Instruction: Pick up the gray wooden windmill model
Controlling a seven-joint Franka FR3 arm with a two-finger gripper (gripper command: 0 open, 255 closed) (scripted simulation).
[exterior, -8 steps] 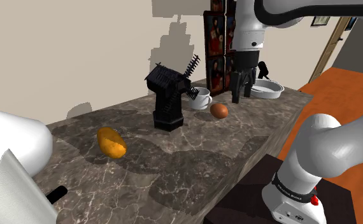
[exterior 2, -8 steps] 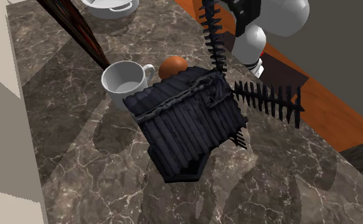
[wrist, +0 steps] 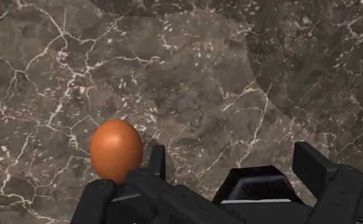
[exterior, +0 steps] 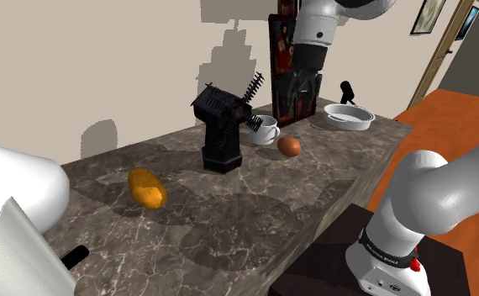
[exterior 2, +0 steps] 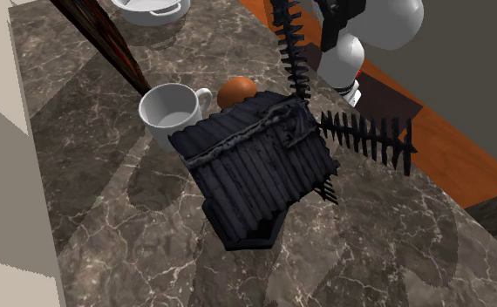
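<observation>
The windmill model stood upright on the dark marble counter, roughly midway along it in the shoulder view, and it read as charcoal, close to black, with slatted walls and 4 toothed sails. In the second exterior view the windmill model was seen from above, its sails reaching toward that view's right. A white mug sat just beside it on the shoulder view's right, and a brown egg lay near the mug, toward the counter's front edge. The gripper hung above the counter, clear of the windmill model, over the stretch between the mug and a white bowl, in front of a tall dark panel against the wall. In the wrist view the 2 fingers stood well apart with the windmill model's dark base showing between them, clasping nothing, with the egg just outside 1 of them. An orange-brown lump lay well apart from the rest, toward the shoulder view's left.
</observation>
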